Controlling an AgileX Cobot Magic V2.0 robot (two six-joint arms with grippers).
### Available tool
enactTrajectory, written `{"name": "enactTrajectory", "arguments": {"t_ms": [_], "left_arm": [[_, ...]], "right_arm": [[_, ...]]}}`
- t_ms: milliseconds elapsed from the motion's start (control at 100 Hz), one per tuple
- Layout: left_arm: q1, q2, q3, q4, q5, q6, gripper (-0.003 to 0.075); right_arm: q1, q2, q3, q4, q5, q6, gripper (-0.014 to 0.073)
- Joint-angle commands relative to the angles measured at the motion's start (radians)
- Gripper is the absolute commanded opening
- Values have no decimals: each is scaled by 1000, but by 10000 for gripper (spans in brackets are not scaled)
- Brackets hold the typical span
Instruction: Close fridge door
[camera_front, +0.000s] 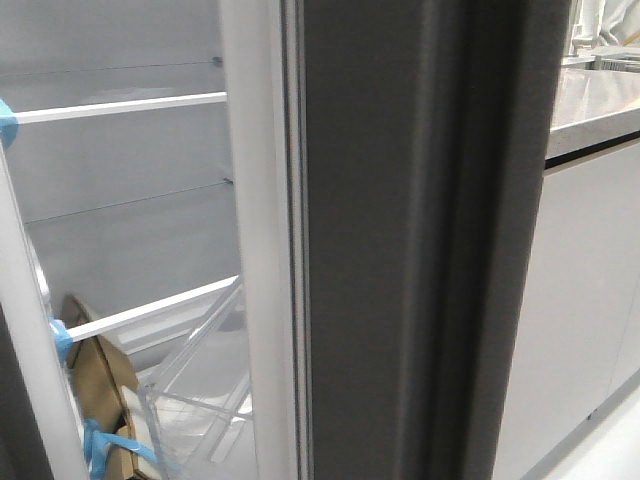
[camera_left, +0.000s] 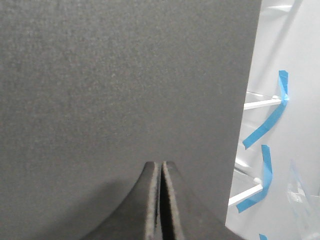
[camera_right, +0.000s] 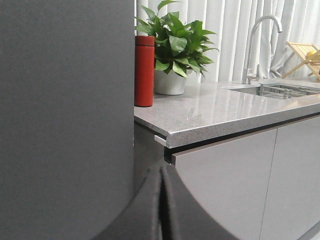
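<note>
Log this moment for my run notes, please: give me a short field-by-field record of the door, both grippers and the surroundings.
fridge door: open, edge-on to the front camera, shelves visible beside it
left gripper: fingers together, close to a dark-grey panel
right gripper: fingers together, holding nothing
fridge interior: white shelves with blue tape
countertop: red bottle, potted plant, faucet

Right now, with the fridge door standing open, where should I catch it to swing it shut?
Probably the fridge door on its thick free edge, at the vertical groove. It has no handle, and that edge faces the camera. Come from the outer, counter side and push towards the shelves. Both grippers are shut, so push, don't pinch.
</note>
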Motion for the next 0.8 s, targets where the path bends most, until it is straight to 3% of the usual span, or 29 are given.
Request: {"name": "enactTrajectory", "arguments": {"t_ms": [0, 330, 790], "left_arm": [[2, 19, 28, -2, -77, -3, -21], [2, 19, 28, -2, -77, -3, -21], [2, 19, 28, -2, -77, -3, -21]], "right_arm": [[-5, 3, -43, -8, -55, 4, -76], [10, 225, -397, -8, 51, 4, -76], [320, 592, -932, 4, 164, 4, -76]]}}
